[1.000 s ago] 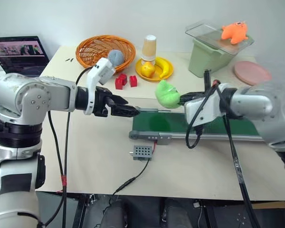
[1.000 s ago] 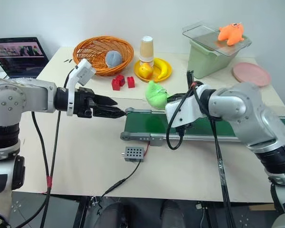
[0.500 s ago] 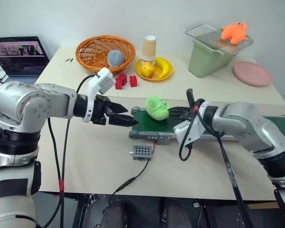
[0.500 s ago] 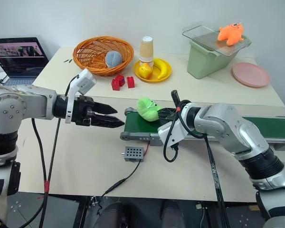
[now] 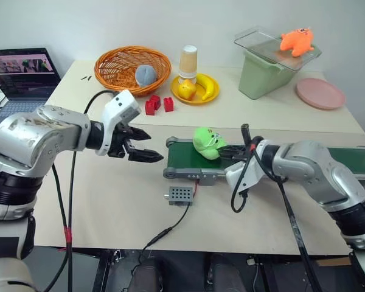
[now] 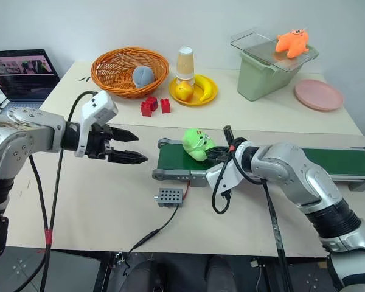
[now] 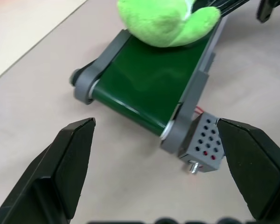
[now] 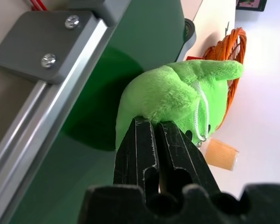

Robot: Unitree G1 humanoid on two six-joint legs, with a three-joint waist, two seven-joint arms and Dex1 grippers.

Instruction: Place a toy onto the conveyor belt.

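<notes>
The right claw (image 5: 230,150) is pinched shut on the green plush toy (image 5: 207,142), resting it on the conveyor belt (image 5: 188,159) around the middle of the bench for release, while the left claw (image 5: 147,146) hangs wide open, clear alongside.

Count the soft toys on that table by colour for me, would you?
Green: 1, the green toy on the conveyor belt
Orange: 1, the orange toy on the bin lid
Grey-blue: 1, the grey ball in the basket
Total: 3
</notes>
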